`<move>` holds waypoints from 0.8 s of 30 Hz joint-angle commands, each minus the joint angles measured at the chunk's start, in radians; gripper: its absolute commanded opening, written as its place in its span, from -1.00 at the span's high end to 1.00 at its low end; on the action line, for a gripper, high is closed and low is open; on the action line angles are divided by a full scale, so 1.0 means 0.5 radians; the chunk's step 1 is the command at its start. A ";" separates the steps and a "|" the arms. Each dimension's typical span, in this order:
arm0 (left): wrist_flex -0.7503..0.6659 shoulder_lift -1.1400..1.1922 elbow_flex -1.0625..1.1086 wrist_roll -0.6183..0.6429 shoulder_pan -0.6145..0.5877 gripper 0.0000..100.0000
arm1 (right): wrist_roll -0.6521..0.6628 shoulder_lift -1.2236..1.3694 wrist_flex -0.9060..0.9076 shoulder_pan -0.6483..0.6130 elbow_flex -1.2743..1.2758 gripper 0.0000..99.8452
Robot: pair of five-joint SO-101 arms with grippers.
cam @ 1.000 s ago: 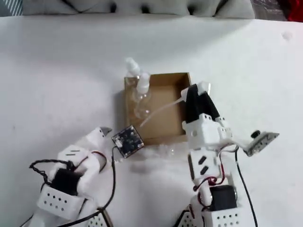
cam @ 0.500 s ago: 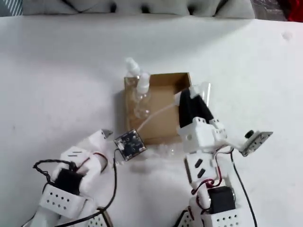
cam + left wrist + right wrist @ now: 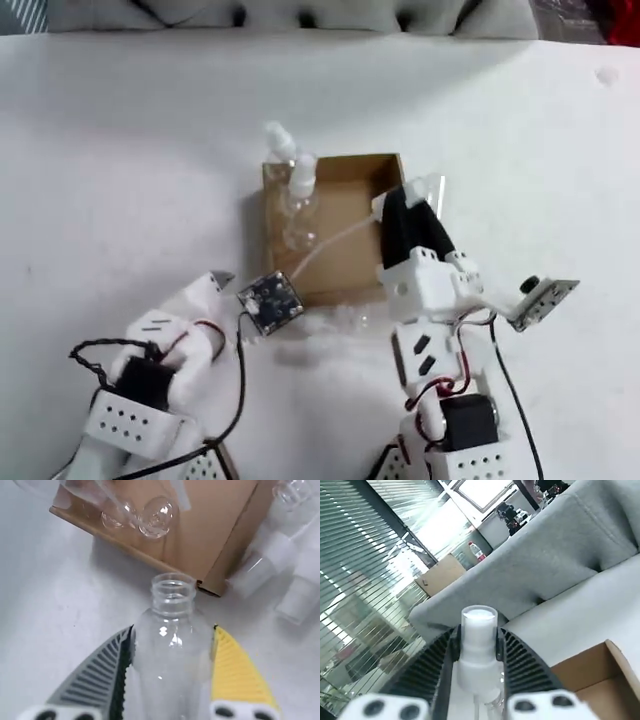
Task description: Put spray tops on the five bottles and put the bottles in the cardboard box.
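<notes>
A white table [image 3: 120, 150] spreads across the high view, with a grey tufted sofa [image 3: 300, 15] along the top edge. Two white robot arms sit at the bottom edge, the left arm [image 3: 150, 370] at lower left and the right arm [image 3: 440, 330] at lower right. An open brown cardboard box [image 3: 340, 163] sits at the centre of the frame, just beyond both arms. Clear plastic bottles with white spray tops [image 3: 298, 205] lie inside it along the left wall. One more white top [image 3: 278, 138] shows at the box's upper left corner. A thin pale tube [image 3: 335, 238] slants across the box floor from the right wall toward the lower left corner.

At the bottom centre of the left wrist view, the left gripper [image 3: 172, 630] is clenched on an uncapped clear plastic bottle [image 3: 172, 592]. A grey finger presses one side and a yellow finger the other. The bottle's open neck points at the box corner just ahead. At the upper right of that frame, two clear-and-white pieces [image 3: 272, 555] lie on the table beside the box; what they are cannot be told.

In the high view, the right gripper [image 3: 408, 195] hangs over the box's right wall. At the bottom centre of the right wrist view, its black ribbed fingers [image 3: 520, 665] clamp a white plastic spray top [image 3: 479, 617], whose head rises just past the fingertips.
</notes>
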 commanded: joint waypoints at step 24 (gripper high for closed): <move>-0.058 -0.048 -0.015 -0.018 -0.017 0.96 | -0.114 0.738 -0.284 -0.066 -0.313 0.97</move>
